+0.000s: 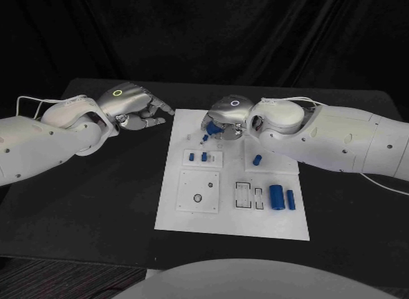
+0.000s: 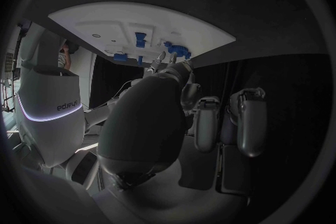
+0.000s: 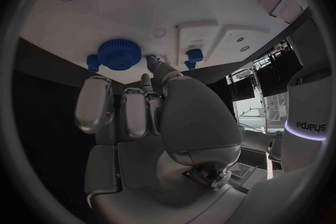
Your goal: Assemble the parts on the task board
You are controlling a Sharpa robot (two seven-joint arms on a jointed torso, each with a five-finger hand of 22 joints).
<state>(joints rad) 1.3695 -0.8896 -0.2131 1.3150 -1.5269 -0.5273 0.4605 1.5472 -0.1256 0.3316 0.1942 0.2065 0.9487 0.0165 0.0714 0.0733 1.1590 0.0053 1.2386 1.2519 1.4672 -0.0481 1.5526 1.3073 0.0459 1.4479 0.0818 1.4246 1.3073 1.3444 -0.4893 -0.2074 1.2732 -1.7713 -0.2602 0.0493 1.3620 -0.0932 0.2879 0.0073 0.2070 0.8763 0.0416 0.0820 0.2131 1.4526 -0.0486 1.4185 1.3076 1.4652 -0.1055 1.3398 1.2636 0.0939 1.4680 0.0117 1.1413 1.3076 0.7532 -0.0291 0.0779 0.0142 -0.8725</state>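
Observation:
The white task board [image 1: 224, 218] lies in the middle of the table. My right hand [image 1: 228, 114] hovers over its far end, beside a blue gear [image 1: 211, 128]. In the right wrist view one fingertip [image 3: 153, 61] reaches the board next to the gear [image 3: 119, 53], while the other fingers curl back; whether it grips the gear is unclear. My left hand [image 1: 137, 106] hangs off the board's far left corner, its fingers [image 2: 250, 120] curled in on nothing. Two small blue pegs [image 1: 198, 157] stand in a raised block. A blue piece [image 1: 257, 161] and a blue cylinder [image 1: 277, 197] sit further right.
A thin blue bar [image 1: 291, 199] lies beside the cylinder, next to narrow slots [image 1: 249, 195]. A square plate with a round hole [image 1: 198, 198] takes up the board's near left. Black table [image 1: 96, 199] surrounds the board.

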